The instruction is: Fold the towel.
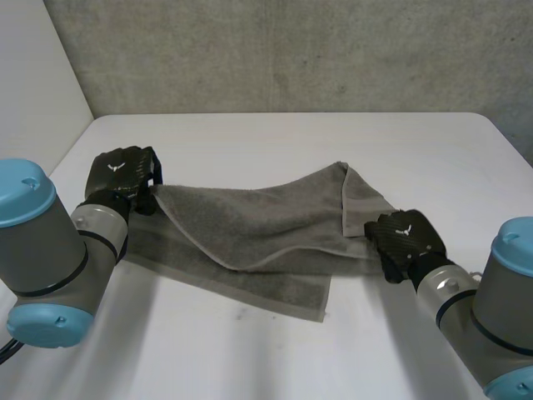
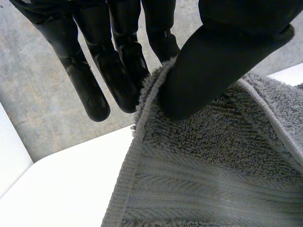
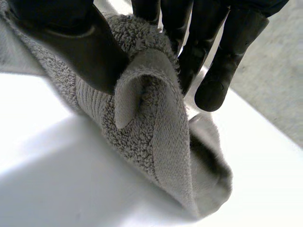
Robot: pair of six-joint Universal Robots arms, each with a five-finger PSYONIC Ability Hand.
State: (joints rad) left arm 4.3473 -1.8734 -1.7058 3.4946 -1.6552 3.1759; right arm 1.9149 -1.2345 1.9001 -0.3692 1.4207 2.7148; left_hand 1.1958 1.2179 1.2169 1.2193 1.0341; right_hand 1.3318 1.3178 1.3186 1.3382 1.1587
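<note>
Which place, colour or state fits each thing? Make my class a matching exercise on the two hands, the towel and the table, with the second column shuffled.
Column one:
1. left hand
2. right hand
3. towel
4. table

Column two:
A. white, lying under everything
B. grey, partly folded over itself
C. pinches the cloth's left end in the head view
D. pinches the cloth's right end in the head view

Pairs: 1-C, 2-D, 3-B, 4-A.

Left hand (image 2: 208, 61) fingers (image 2: 116, 71) pinch the towel (image 2: 213, 170) corner.
</note>
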